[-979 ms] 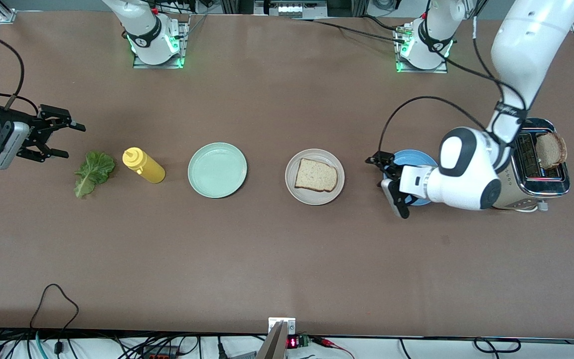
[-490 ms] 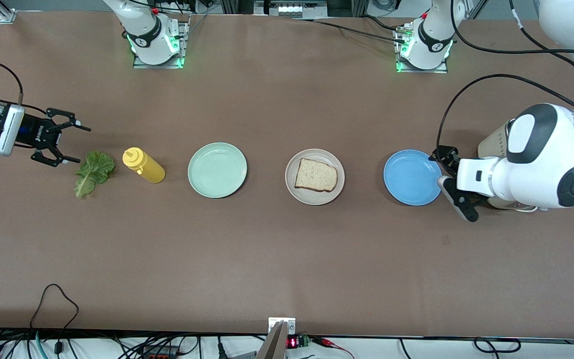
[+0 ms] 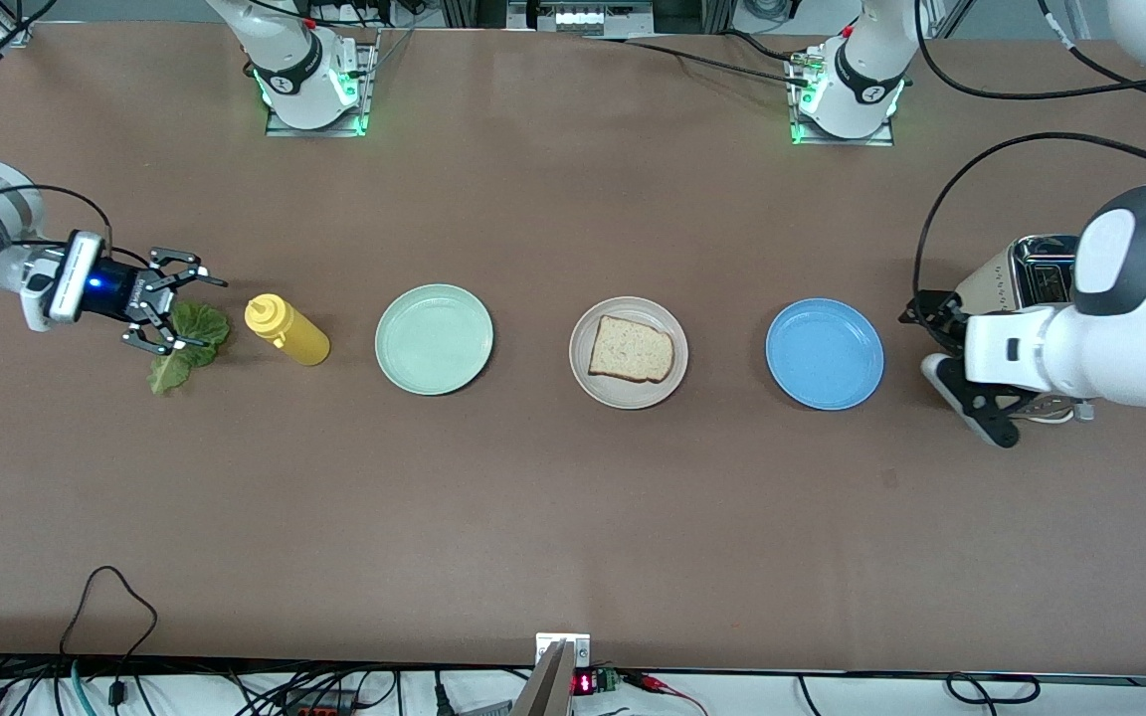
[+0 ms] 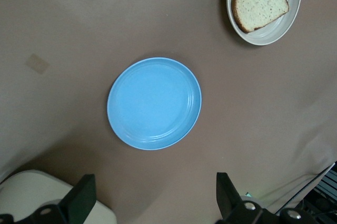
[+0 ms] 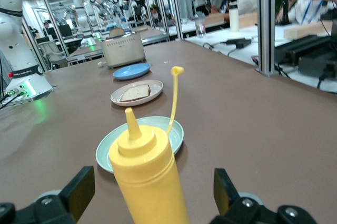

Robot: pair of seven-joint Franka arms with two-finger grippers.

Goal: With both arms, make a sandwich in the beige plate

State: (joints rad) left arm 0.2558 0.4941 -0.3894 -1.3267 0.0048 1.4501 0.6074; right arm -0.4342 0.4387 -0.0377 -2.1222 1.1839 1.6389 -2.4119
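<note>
Front view: bread slice (image 3: 631, 350), pale and brown-crusted, lies on the round beige plate (image 3: 583, 373) mid-counter. The right gripper (image 3: 178, 313), fingers apart, hangs over ruffled lettuce (image 3: 197, 328); the left gripper (image 3: 966, 373) stands open beside the toaster (image 3: 1016, 278).

Left wrist view: glossy blue plate (image 4: 154, 103) sits near the beige plate (image 4: 266, 35).

Right wrist view: yellow squeeze bottle (image 5: 147, 179) stands close between the parted fingers (image 5: 79, 190).

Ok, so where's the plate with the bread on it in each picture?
Front view: the beige plate sits mid-table, between the mint-green plate and the blue plate.
Left wrist view: the beige plate is in the top corner, cut off by the edge.
Right wrist view: the beige plate is past the yellow bottle.
Shared landmark: the blue plate beside it, seen in all three.
</note>
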